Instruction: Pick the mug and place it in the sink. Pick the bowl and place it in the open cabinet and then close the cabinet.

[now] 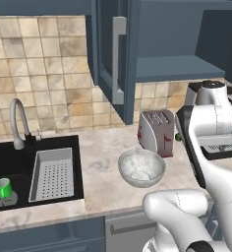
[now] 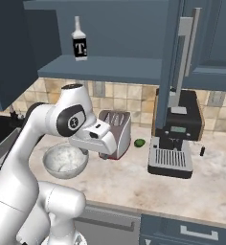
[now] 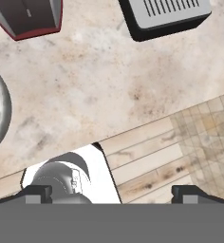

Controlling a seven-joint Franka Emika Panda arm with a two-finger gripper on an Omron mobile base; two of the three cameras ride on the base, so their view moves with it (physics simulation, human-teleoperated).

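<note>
The robot's white arm looms closest, bent over the counter, its jaws spread wide with nothing between them above bare marbled beige stone. Just beyond sits the bowl, wide, round and whitish-grey with a mottled stone look, in front of the boxy silver toaster. The small bright green mug stands in the black recessed sink, beside a grey perforated tray. Above, the blue-grey cabinet hangs open, door swung out.
</note>
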